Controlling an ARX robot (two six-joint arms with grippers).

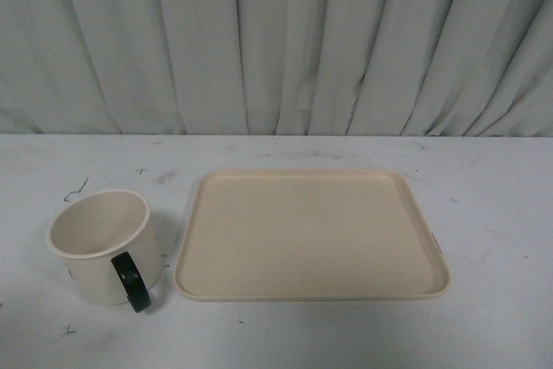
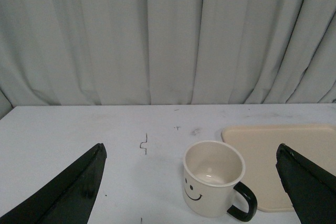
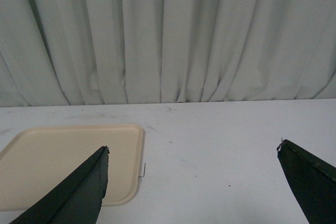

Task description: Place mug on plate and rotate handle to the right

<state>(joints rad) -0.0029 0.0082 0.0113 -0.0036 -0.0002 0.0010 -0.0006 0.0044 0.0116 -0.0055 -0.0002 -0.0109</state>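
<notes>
Nearest me on the scuffed table (image 1: 484, 326), the mug (image 1: 102, 248) stands upright just left of the plate (image 1: 311, 235) — apparently not touching it — with its handle (image 1: 131, 283) turned toward me. The left gripper (image 2: 190, 149) and right gripper (image 3: 192, 147) are both spread wide, holding nothing; a grey curtain (image 1: 276, 41) hangs behind.

A white table (image 1: 302, 334) fills the foreground, its surface scuffed with small dark marks (image 1: 78, 187) and faint grey smudges. Behind its far edge hangs a pale grey-green curtain (image 1: 276, 41) in deep vertical folds.
</notes>
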